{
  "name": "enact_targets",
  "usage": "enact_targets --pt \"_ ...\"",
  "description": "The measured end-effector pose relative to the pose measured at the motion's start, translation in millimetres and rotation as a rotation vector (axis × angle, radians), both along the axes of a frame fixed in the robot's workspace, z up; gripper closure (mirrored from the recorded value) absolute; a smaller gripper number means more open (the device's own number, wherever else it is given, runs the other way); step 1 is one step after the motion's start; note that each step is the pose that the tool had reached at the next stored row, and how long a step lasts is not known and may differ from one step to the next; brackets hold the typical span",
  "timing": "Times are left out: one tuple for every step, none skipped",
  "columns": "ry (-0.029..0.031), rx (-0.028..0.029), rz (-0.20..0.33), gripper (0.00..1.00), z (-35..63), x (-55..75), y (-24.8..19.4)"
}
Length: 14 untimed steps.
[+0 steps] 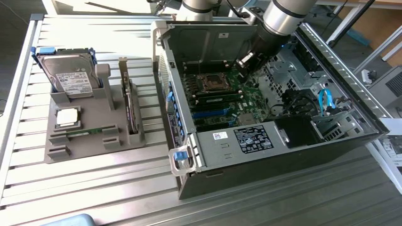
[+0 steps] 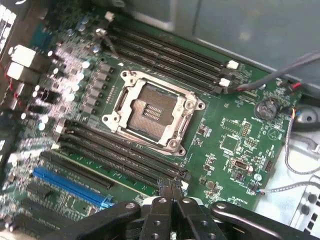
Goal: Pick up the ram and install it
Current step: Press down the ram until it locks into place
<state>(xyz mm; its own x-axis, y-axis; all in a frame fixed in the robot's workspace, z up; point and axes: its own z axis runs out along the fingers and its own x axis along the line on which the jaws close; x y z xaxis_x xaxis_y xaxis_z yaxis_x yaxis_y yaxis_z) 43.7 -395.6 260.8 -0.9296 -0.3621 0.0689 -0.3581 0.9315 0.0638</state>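
Nearest, at the lower centre of the exterior view: open computer case (image 1: 207,155) lying on its side on a slatted metal table (image 1: 94,188).

To the exterior view's left, beside the case: grey tray (image 1: 94,148) with the ram (image 1: 84,133) lying flat in a slot near its front edge, a thin green stick untouched and well apart from the gripper. Just behind it, the square silver processor (image 1: 68,117). To the right of both, a dark expansion card (image 1: 129,113) standing on edge. Farther back in the tray, the hard drive (image 1: 69,77), upright.

Deeper in the case: green motherboard (image 1: 251,101) with its empty processor socket (image 1: 210,82) and dark memory slots (image 2: 125,155) on both sides, all but one seemingly vacant.

Farthest, toward the upper right of the exterior view: gripper (image 1: 242,65) reaching down over the board beside the socket. Seen from the wrist, gripper (image 2: 170,186) fully closed, fingertips pressed together, clasping nothing, just above the board near the end of one slot bank.
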Motion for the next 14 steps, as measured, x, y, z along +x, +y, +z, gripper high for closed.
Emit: enact_targets --pt "0.0000 0.0000 -0.017 0.89 0.0 0.0 0.0" --pt "0.0000 0.0000 -0.033 0.89 0.0 0.0 0.0" --pt "0.0000 0.0000 -0.050 0.89 0.0 0.0 0.0" --pt "0.0000 0.0001 -0.067 0.89 -0.1 0.0 0.0" --pt "0.0000 0.0000 -0.086 0.89 -0.1 0.0 0.0" --pt "0.0000 0.0000 -0.101 0.89 -0.1 0.0 0.0" --pt "0.0000 0.0000 -0.120 0.89 -0.1 0.0 0.0" --pt "0.0000 0.0000 -0.137 0.89 -0.1 0.0 0.0" --pt "0.0000 0.0000 -0.155 0.89 -0.1 0.0 0.0" --pt "0.0000 -0.0001 -0.172 0.89 -0.1 0.0 0.0" --pt "0.0000 0.0001 -0.201 0.89 -0.2 0.0 0.0" --pt "0.0000 0.0002 -0.220 0.89 -0.2 0.0 0.0" --pt "0.0000 0.0001 -0.239 0.89 -0.2 0.0 0.0" --pt "0.0000 0.0003 -0.254 0.89 -0.2 0.0 0.0"
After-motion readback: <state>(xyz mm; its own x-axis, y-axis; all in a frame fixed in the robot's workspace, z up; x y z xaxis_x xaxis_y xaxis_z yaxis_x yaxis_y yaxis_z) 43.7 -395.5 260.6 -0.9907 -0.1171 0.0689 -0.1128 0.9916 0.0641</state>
